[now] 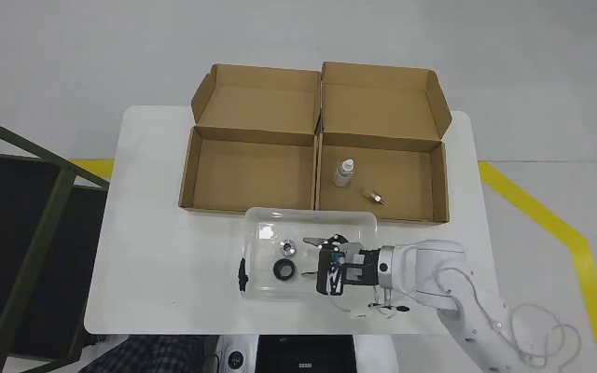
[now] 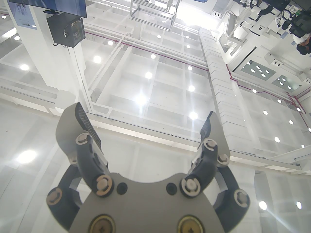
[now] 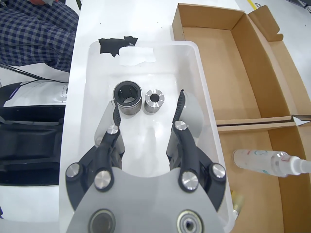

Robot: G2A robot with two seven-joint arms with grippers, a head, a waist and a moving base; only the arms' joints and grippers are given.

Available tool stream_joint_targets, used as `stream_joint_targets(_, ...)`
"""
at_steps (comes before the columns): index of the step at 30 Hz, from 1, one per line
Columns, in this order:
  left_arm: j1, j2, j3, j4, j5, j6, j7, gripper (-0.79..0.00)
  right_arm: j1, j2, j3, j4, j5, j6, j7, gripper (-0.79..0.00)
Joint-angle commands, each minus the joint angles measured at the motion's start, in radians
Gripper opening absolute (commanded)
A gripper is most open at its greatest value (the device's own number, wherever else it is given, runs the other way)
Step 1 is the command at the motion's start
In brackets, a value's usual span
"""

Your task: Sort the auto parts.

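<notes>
In the tub (image 3: pixel 145 78) at the worktop's (image 1: pixel 159 233) 6 o'clock, a bearing (image 3: pixel 127 97) and a sleeve (image 3: pixel 154 100) stand side by side, axes vertical, bores up. The right jaws, apart and empty, sit at their 3 o'clock. The left jaws are apart too.

A bearing (image 3: pixel 127 98) and steel sleeve (image 3: pixel 154 100) are stood upright, side by side, in the tub's (image 1: pixel 312 214) middle; a bottle (image 1: pixel 344 172) and fitting (image 1: pixel 375 198) are laid in the right box (image 1: pixel 439 186).

Left gripper (image 2: pixel 145 120) pointing up at the ceiling (image 2: pixel 155 78), fingers (image 2: pixel 83 124) spread wide apart, nothing between them; ceiling lights above.
</notes>
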Motion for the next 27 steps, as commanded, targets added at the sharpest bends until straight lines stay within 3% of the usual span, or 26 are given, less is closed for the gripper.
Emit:
stream_joint_targets(1,0.0,0.0,0.0,0.0,0.0,0.0,0.0,0.0,0.011,-0.002,-0.017,0.018,-0.011,0.001,0.0,-0.36)
stream_joint_targets(27,0.0,0.0,0.0,0.0,0.0,0.0,0.0,0.0,0.186,-0.057,-0.196,0.253,-0.119,0.105,-0.049,-0.397)
